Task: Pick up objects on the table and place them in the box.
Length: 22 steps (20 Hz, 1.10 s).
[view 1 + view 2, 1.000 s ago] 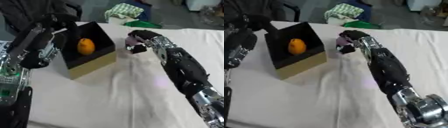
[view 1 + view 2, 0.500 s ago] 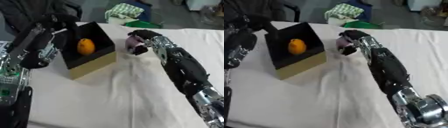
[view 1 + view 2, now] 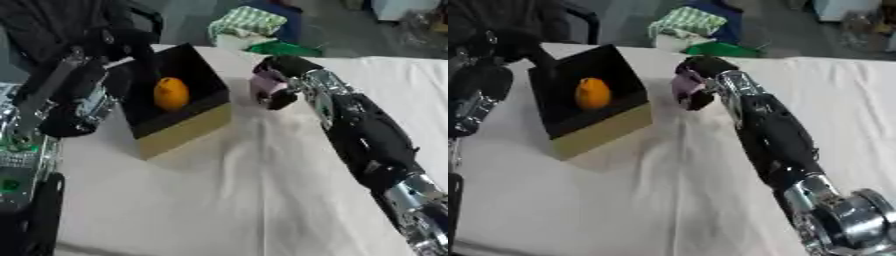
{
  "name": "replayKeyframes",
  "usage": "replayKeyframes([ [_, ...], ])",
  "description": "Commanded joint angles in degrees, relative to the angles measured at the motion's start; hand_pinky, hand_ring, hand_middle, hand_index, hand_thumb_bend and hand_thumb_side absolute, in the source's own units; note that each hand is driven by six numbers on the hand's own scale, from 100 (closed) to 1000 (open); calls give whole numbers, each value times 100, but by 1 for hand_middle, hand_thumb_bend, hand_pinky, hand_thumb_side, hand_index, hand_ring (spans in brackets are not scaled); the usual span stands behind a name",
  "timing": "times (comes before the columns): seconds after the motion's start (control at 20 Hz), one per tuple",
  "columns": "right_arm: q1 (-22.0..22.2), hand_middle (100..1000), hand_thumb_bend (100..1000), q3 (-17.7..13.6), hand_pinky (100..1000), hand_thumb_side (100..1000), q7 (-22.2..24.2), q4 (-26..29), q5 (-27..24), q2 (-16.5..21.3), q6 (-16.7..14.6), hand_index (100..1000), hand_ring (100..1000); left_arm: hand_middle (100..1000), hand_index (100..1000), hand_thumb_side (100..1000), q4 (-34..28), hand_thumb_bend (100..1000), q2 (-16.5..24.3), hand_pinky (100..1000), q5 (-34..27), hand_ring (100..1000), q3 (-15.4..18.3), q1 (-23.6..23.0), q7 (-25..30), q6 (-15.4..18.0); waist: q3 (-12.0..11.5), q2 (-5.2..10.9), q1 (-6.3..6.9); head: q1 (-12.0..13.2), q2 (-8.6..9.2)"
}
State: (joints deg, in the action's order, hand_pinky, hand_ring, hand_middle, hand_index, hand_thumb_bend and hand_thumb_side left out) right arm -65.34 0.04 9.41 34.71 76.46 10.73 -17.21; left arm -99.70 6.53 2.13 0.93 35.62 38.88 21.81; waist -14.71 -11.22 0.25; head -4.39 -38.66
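The left hand [image 3: 122,42] rested at the far left wall of the box [image 3: 188,127]; its fingers could not be made out. An orange fruit [image 3: 171,93] already lay inside. The right hand [image 3: 278,82], curled round a pale purple object [image 3: 264,85], was closing on it, still on the cloth-covered table [image 3: 219,200] just beside the box.

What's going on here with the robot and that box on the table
The robot's right hand has its fingers curled round a small pale purple object, just right of the box on the white-covered table. An orange fruit already lies inside the box. The left hand is at the box's far left edge; its fingers cannot be made out.
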Motion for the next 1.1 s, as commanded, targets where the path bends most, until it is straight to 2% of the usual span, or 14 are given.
replayKeyframes([
  [0.05, -204, 399, 100, 34, 669, 201, -132, 316, -265, 113, -102, 889, 488, 592, 833, 665, -108, 100, 44, 701, -39, 572, 37, 53, -3, -2, 10, 136, 28, 19, 78],
  [0.6, -408, 380, 100, 205, 681, 201, -51, 946, -1307, 146, -337, 895, 477, 592, 830, 663, -154, 100, -4, 701, -125, 571, -43, 19, 79, -20, -1, 212, -3, 19, 99],
  [0.85, -447, 383, 100, 413, 688, 204, 108, 1243, -1672, -45, -548, 894, 482, 591, 829, 662, -181, 100, -71, 700, -184, 570, -77, 19, 137, -47, -68, 231, -7, -5, 106],
  [1.1, -436, 398, 100, 615, 704, 201, 500, 1351, -2001, -331, -766, 904, 497, 591, 829, 661, -210, 100, -150, 699, -230, 569, -122, 27, 189, -71, -169, 240, -15, -62, 106],
])
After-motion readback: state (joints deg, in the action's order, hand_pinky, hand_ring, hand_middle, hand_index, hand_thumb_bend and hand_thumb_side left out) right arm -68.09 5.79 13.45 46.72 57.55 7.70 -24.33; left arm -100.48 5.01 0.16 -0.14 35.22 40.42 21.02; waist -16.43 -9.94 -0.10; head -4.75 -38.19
